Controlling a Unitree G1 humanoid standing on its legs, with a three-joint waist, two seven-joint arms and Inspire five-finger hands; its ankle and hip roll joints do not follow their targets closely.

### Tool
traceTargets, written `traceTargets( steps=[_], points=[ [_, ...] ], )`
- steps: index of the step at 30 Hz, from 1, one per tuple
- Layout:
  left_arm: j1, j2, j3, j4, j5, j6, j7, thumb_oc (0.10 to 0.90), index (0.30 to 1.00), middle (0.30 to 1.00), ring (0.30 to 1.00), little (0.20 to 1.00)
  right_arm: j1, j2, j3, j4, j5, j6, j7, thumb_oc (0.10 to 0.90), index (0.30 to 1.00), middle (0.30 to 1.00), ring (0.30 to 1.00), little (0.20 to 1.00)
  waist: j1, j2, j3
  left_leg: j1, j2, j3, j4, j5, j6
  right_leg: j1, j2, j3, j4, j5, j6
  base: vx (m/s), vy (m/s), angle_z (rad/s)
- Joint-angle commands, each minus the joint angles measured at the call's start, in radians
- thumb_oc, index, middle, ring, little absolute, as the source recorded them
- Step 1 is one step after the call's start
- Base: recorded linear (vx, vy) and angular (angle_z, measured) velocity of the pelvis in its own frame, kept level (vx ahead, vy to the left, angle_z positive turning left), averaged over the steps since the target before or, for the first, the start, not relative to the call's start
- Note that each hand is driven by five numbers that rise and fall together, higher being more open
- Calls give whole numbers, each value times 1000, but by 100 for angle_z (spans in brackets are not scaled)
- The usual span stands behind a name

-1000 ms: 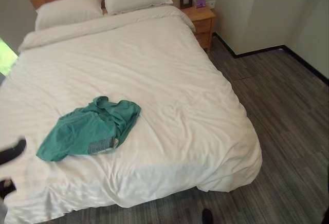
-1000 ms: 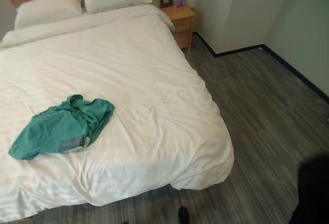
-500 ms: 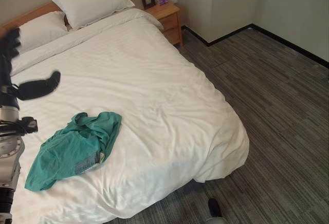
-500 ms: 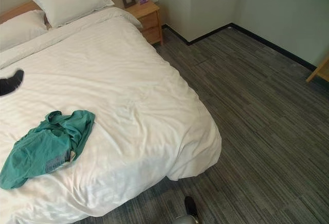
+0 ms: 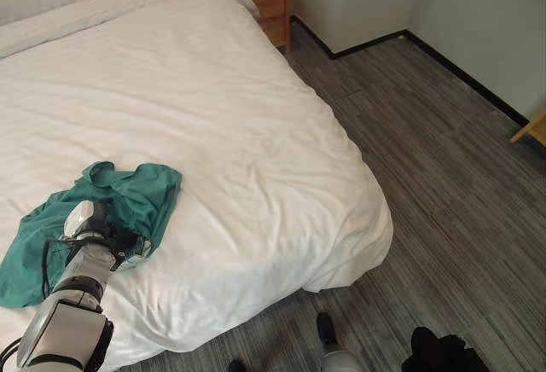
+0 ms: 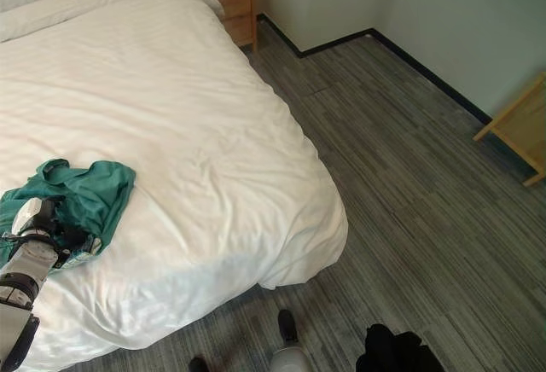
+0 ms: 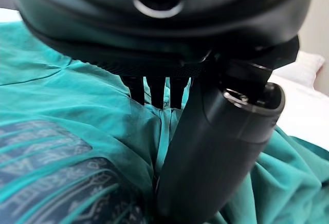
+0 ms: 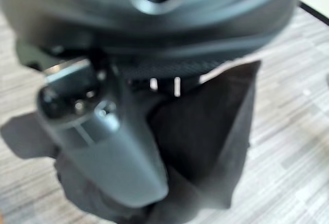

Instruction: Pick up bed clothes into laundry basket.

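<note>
White bed point(image 5: 213, 107) carries the green shirt point(image 5: 136, 197); your left hand point(image 7: 221, 147) is open at its folds, right hand point(image 8: 108, 152) holds dark cloth point(image 8: 216, 131). Shallow pinches slip.

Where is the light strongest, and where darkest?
Left eye view: the white bed is brightest, shaded under its foot edge. Left wrist view: the left hand is dark above the green shirt. Right wrist view: the right hand grips black cloth over pale floor.
</note>
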Motion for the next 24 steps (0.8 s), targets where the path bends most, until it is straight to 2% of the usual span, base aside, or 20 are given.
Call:
traceTargets(
  steps=[1,3,5,6,7,8,9,10,12,13,15,16,18,19,20,21,22,23,24],
  points=[
    [-36,1,43,88,44,30,-40,400,300,300,300,300,34,-31,10,63,-39,20,-17,400,300,300,300,300,-13,-12,-14,-19,116,-27,2,46,-85,26,-59,6,7,-90,104,-15,-10,-10],
    [6,-6,83,29,6,17,-30,400,300,300,300,300,29,-39,9,40,-57,12,-10,400,300,300,300,300,-6,-4,-13,-1,116,-28,2,45,-79,42,-49,11,7,-100,96,-21,4,-6],
    [6,53,114,-79,-35,5,-6,400,300,300,300,300,29,-42,5,17,-64,2,-11,400,300,300,300,300,11,-3,-6,25,102,-49,2,39,-65,57,-45,23,7,-111,95,-41,26,-7],
    [10,128,162,-295,-76,-2,48,400,300,300,300,300,20,-41,2,-3,-63,2,-14,400,300,300,300,300,38,-11,5,15,83,-110,46,38,-59,59,-40,33,7,-103,88,-114,-24,-10],
    [44,183,234,-529,-113,-31,95,400,300,300,300,300,17,-33,-6,-27,-61,-3,-16,400,300,300,300,300,69,-27,14,-8,56,-184,105,5,-56,61,-41,42,7,-99,80,-151,-53,-23],
    [117,205,320,-724,-131,-64,156,400,300,300,300,300,7,-29,-11,-44,-56,0,-24,400,300,300,300,300,116,-48,22,-18,-7,-321,180,-26,-38,49,-38,72,9,-75,69,-117,-50,-49],
    [148,214,389,-944,-91,-108,252,400,300,300,300,300,-14,-30,8,-99,-75,-12,-37,400,300,300,300,300,151,-81,15,-9,-111,-497,242,-130,-15,41,-22,136,14,-68,60,-23,-19,-79],
    [150,213,390,-947,-90,-107,253,400,300,300,300,300,-13,-29,9,-99,-76,-11,-37,400,300,300,300,300,151,-79,11,-6,-109,-496,242,-139,-12,45,-22,135,11,-76,61,12,20,-91],
    [52,184,349,-1032,-57,-137,331,400,300,300,300,300,-34,-45,39,-160,-95,-33,-52,400,300,300,300,300,131,-98,0,31,-133,-583,224,-190,6,26,-5,191,22,-54,62,-68,103,-95],
    [17,153,326,-1098,-24,-154,358,400,300,300,300,300,-40,-41,47,-178,-106,-41,-64,400,300,300,300,300,116,-105,-15,52,-132,-579,191,-219,22,20,-5,192,19,-55,66,-159,154,-78],
    [-54,56,283,-1218,38,-168,427,400,300,300,300,300,-38,-26,70,-230,-135,-52,-84,400,300,300,300,300,82,-126,-31,93,-118,-529,142,-226,38,-6,-17,207,32,-25,90,-167,194,-53],
    [-82,28,266,-1243,44,-170,444,400,300,300,300,300,-38,-12,86,-260,-150,-53,-86,400,300,300,300,300,64,-141,-40,108,-125,-513,115,-219,47,-28,-24,212,33,8,111,-160,201,-57],
    [-141,-13,216,-1286,39,-185,452,400,300,300,300,300,-25,15,120,-349,-194,-49,-95,400,300,300,300,300,54,-155,-43,152,-126,-447,51,-208,61,-71,-24,213,38,69,151,-188,112,-88],
    [-161,-28,193,-1294,33,-191,444,400,300,300,300,300,-26,22,135,-396,-219,-51,-97,400,300,300,300,300,57,-153,-32,158,-118,-415,37,-194,61,-99,-26,165,61,82,151,-423,112,-140],
    [-151,-59,158,-1362,47,-204,409,400,300,300,300,300,-20,24,150,-519,-266,-64,-114,400,300,300,300,300,76,-138,-10,145,-115,-339,32,-170,71,-111,-63,-10,140,17,144,-332,96,-122],
    [-150,-59,157,-1363,47,-203,408,400,300,300,300,300,-18,24,150,-522,-267,-62,-114,400,300,300,300,300,77,-135,-12,150,-112,-339,30,-177,73,-108,-61,-11,141,7,146,-405,133,-150],
    [-139,-76,142,-1388,40,-207,385,400,300,300,300,300,-14,22,148,-587,-283,-68,-123,400,300,300,300,300,86,-130,-7,132,-114,-302,32,-155,78,-88,-77,-91,175,-25,115,-102,41,-155],
    [-139,-77,141,-1389,40,-207,384,400,300,300,300,300,-12,23,148,-589,-283,-67,-123,400,300,300,300,300,86,-127,-10,136,-111,-303,29,-161,79,-86,-75,-91,176,-34,118,-537,24,-159],
    [-72,-168,96,-1433,-54,-244,322,400,300,300,300,300,-7,-15,112,-787,-313,-74,-151,400,300,300,300,300,105,-115,-14,109,-97,-192,40,-134,97,-24,-108,-209,303,-106,79,-385,-4,-146]
  ],
)
